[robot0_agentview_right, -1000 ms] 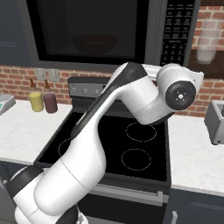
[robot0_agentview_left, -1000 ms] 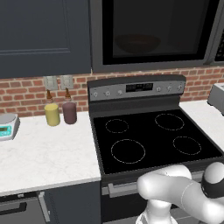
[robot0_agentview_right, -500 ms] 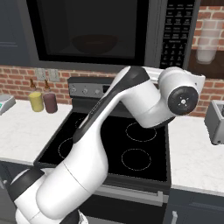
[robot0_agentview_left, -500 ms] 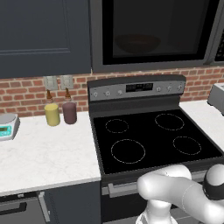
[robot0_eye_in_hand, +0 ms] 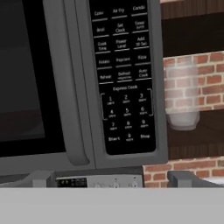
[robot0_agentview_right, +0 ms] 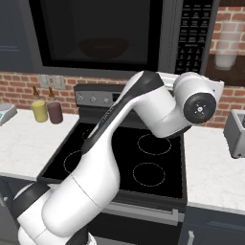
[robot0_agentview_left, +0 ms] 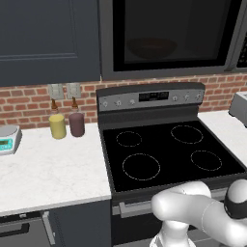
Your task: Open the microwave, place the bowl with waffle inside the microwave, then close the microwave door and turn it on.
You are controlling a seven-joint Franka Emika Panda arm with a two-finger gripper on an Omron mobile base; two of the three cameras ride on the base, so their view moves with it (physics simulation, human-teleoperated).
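the arm [robot0_agentview_right: 119,143] rises from the base, leans forward over the stove [robot0_agentview_right: 119,162] and bends at a raised elbow, with its round wrist joint [robot0_agentview_right: 198,107] held high to the right, just below the microwave [robot0_agentview_right: 119,33]. the hand faces the microwave's keypad [robot0_eye_in_hand: 124,74] squarely. the gripper [robot0_eye_in_hand: 109,178] stands wide open and holds nothing; its two fingertips [robot0_eye_in_hand: 38,178] show low in the hand view, well apart. the microwave door [robot0_agentview_left: 169,34] is shut, and the bowl [robot0_agentview_left: 152,47] sits inside behind the dark glass. a yellow bottle [robot0_agentview_left: 58,126] and a purple bottle [robot0_agentview_left: 76,124] stand side by side on the counter [robot0_agentview_left: 48,169] left of the stove.
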